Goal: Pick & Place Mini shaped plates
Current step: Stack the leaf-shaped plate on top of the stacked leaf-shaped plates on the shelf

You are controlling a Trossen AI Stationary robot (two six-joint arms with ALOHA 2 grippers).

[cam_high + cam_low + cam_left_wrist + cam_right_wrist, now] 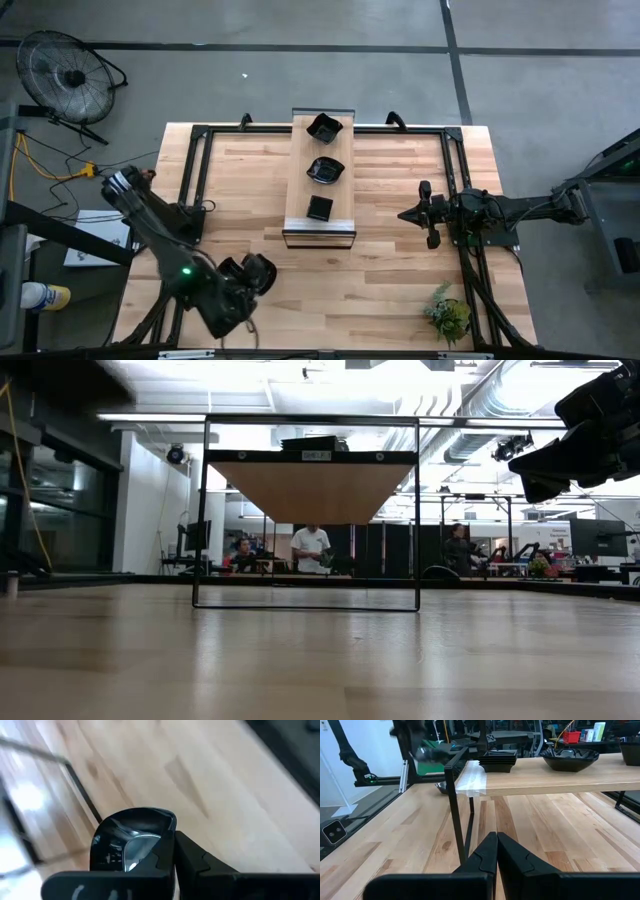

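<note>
Your left end effector is closed on the rim of a glossy black mini plate, holding it near the front-left part of the worktop, well clear of the raised wooden shelf in the middle. More plates sit in a row on that shelf: a scalloped dish at the far end, a rounded bowl-like dish in the middle, and a stack of small square dishes nearest you. Your right end effector is closed on nothing and waits beside the shelf on the right.

The weak point, as I judge it, is the grip itself: the fingers pinch only one edge of a slick dish, so a quick swing or wrist roll could let it pivot or slide out and drop on the wood. If the shelf is where it goes, watch the thin black frame and the square dishes already there; coming in low could clip either. Keep the plant out of any wide sweep
</note>
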